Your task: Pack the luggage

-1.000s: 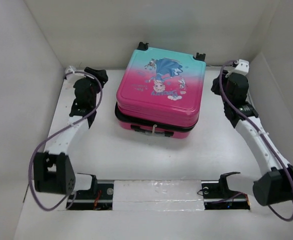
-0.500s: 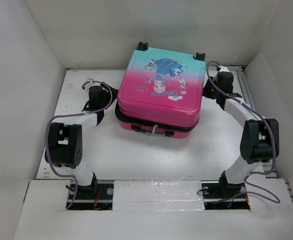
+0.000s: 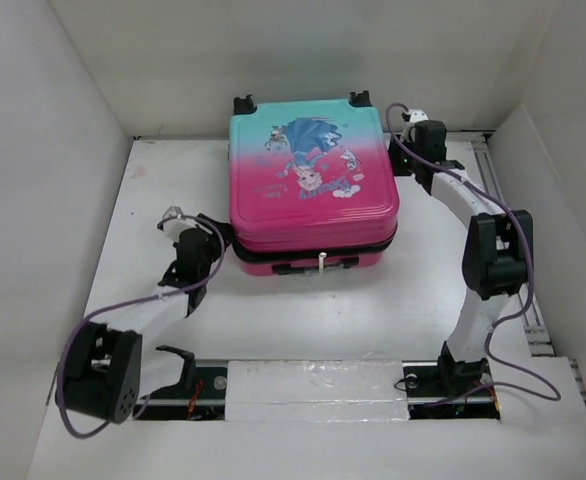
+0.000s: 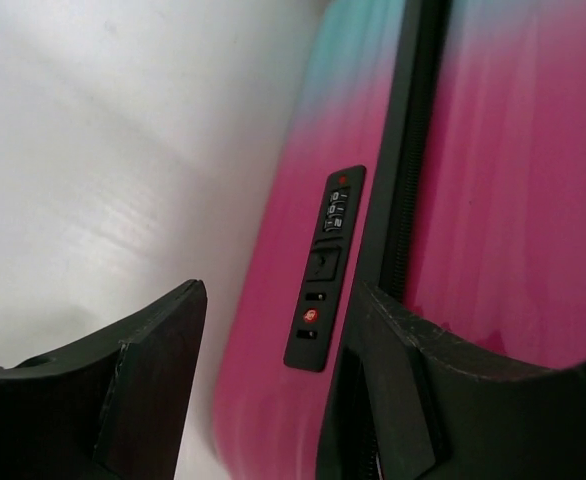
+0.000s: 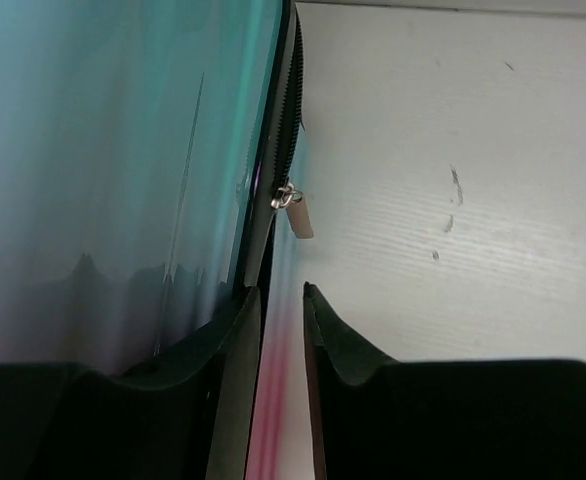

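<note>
White walls box in a white table, matte, lightly scuffed, so expect the case to slide on it when you push. Plenty of bare room in front and to the left. You have the luggage lying flat and zipped shut at the far middle, wheels toward the back wall, print side up. Judge it stiff, glossy and slick: the hard shell won't dent, too broad for the fingers to span, probably light, so it will likely skate rather than lift. Don't pinch the flat faces; go for the black zip seam or small hardware. Your left gripper sits at the near left corner, fingers about half open, holding nothing, with the combination lock panel between them. Your right gripper is at the far right side, fingers drawn almost together along the seam; can't tell if they pinch the rim. Best handle there: the zipper pull, just ahead of the tips, tiny and dangling.
</note>
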`<state>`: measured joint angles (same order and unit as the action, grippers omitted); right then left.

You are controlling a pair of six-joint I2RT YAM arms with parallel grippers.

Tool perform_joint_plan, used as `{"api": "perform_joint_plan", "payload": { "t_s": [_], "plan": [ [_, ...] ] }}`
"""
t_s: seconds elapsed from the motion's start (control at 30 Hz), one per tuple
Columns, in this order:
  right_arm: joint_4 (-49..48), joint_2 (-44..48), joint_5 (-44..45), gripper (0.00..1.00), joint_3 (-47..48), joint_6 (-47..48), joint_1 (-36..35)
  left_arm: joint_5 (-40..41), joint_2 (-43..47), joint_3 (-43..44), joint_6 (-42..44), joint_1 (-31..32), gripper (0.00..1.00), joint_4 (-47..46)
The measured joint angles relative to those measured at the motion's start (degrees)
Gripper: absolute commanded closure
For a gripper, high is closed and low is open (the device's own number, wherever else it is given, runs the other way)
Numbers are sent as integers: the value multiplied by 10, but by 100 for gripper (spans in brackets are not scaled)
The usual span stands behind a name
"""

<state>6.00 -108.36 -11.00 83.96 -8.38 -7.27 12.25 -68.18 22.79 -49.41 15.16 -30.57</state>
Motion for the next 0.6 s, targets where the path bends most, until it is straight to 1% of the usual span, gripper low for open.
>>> {"api": "perform_joint_plan", "payload": {
  "t_s": [0.07, 0.17, 0.2, 0.3, 0.37, 0.4, 0.43, 0.5, 0.57, 0.6],
  "plan": [
    [23, -25, -13, 69, 41, 21, -4, 25, 42, -27, 1, 24, 43, 9],
    [49, -56, -19, 68, 98, 52, -11, 77, 85, -43, 1, 74, 43, 40],
    [53, -63, -20, 68, 111, 61, -12, 100, 94, -44, 0, 95, 43, 51],
    [74, -85, -21, 64, 150, 83, -12, 169, 110, -44, -3, 163, 43, 80],
    [104, -107, -21, 62, 193, 103, -12, 214, 118, -44, -8, 211, 43, 96],
    [117, -120, -20, 59, 217, 111, -12, 235, 123, -43, -9, 237, 43, 108],
    [125, -130, -19, 59, 235, 116, -12, 252, 129, -40, -11, 262, 43, 123],
    [135, -146, -17, 56, 261, 125, -12, 272, 142, -33, -10, 305, 43, 157],
    [136, -150, -27, 52, 268, 129, -12, 286, 161, -28, -6, 346, 43, 194],
    [136, -150, -35, 50, 268, 130, -12, 288, 172, -27, -2, 361, 42, 210]
  ]
}}
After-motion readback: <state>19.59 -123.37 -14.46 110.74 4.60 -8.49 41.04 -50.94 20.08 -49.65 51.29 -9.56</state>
